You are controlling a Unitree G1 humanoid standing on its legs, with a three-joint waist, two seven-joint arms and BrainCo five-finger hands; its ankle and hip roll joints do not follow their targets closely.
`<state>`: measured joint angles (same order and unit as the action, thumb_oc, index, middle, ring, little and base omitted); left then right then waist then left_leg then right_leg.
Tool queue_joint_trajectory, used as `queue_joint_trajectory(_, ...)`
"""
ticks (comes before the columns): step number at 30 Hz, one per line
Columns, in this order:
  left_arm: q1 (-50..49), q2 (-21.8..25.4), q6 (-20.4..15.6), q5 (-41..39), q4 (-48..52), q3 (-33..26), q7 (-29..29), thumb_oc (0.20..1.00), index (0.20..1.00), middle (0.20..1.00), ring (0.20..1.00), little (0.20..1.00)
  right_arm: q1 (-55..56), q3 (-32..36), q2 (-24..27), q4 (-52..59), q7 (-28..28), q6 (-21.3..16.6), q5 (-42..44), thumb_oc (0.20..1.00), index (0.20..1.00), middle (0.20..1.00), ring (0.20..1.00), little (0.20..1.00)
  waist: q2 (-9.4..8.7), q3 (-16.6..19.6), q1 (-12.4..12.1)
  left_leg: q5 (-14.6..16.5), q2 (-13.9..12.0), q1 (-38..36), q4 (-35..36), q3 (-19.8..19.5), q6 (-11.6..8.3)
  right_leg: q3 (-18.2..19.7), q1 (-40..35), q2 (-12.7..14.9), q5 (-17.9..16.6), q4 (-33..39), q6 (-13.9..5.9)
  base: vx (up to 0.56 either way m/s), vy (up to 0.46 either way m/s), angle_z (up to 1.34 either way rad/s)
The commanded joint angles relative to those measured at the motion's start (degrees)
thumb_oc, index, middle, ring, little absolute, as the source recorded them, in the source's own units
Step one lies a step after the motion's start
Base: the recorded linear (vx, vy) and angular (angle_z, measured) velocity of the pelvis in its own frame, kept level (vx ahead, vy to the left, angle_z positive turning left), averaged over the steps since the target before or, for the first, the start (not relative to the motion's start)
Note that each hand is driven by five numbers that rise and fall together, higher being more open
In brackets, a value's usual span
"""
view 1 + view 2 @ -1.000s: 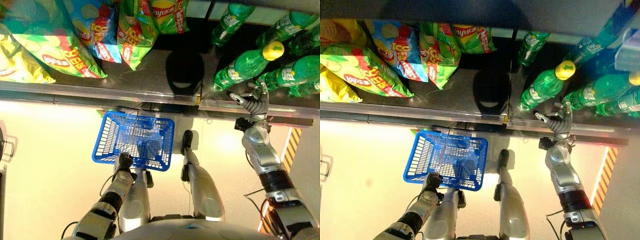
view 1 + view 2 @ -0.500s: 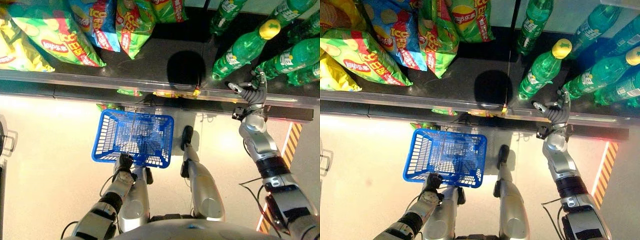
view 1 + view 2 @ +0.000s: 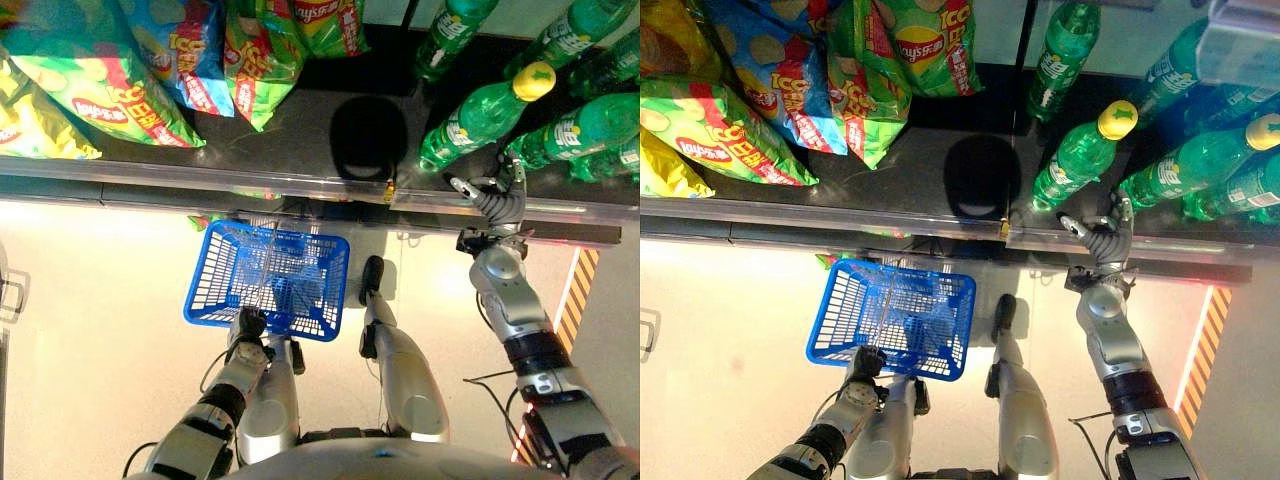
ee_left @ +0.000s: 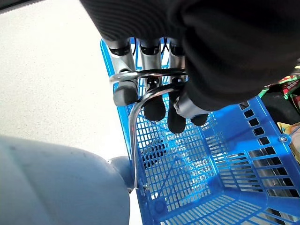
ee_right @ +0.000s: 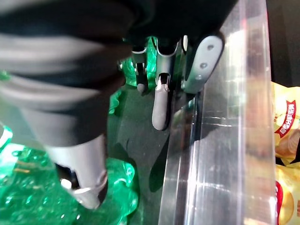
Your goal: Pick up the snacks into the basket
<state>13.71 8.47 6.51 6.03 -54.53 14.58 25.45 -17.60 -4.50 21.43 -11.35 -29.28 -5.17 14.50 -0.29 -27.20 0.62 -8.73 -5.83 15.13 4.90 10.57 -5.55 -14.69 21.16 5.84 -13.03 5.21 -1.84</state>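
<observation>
The left hand (image 4: pixel 159 93) is curled round the metal handle (image 4: pixel 136 117) of the blue basket (image 3: pixel 268 280), which hangs low and near the robot, below the front edge of the shelf (image 3: pixel 300 185). Through its mesh the basket appears to hold no snack yet, so by these pictures the task is barely begun.

The right hand (image 3: pixel 495 200) is up at the shelf's front rail on the right side, fingers spread and relaxed, gripping nothing. It sits just beside the green soda bottles (image 3: pixel 480 120) standing on the shelf, and in its wrist view the fingertips (image 5: pixel 160 112) hang over the dark shelf floor next to a green bottle (image 5: pixel 117 192).

The snacks, bright chip bags (image 3: pixel 740 90), lie on the far left part of the shelf, well apart from the right hand. What is left is nearly everything: the free hand needs to reach across to the bags, take one, and drop it into the basket.
</observation>
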Motion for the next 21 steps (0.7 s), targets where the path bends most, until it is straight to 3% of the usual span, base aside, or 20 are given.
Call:
queue_joint_trajectory(1, -0.9, 2.2, 1.3, 2.6, -0.2, 1.5, 1.8, 0.2, 0.2, 0.2, 0.2, 0.2, -3.8, -6.7, -5.3, 2.5, 6.1, -0.4, 0.4, 1.0, 1.0, 1.0, 1.0, 1.0, -2.03, -1.7, -3.6, -0.9, 0.4, 3.5, -1.3, -1.3, 0.59, 1.8, -2.5, 5.2, 6.8, -7.6, -6.08, 0.0, 0.0, 0.0)
queue_joint_trajectory(9, -1.5, 2.5, 1.2, 3.0, 0.5, 2.4, 1.2, 0.2, 0.2, 0.2, 0.2, 0.2, -8.7, -7.0, -4.4, 0.0, 5.0, 0.8, -0.6, 1.0, 1.0, 1.0, 1.0, 1.0, -2.33, -1.8, -4.2, -1.0, 0.3, 3.5, -1.1, -1.5, 0.51, 1.6, -2.8, 5.3, 6.4, -7.2, -6.26, 0.0, 0.0, 0.0)
queue_joint_trajectory(21, -2.2, 3.1, 0.9, 1.1, 1.0, 4.8, 0.4, 0.2, 0.2, 0.2, 0.2, 0.2, -26.2, -7.8, 0.9, -14.7, 1.7, 3.7, 2.6, 1.0, 1.0, 1.0, 1.0, 1.0, -2.55, -2.1, -6.8, -0.8, 0.6, 3.7, -0.8, -2.0, 0.54, 0.9, -3.2, 5.5, 6.1, -6.8, -6.52, 0.0, 0.001, 0.0)
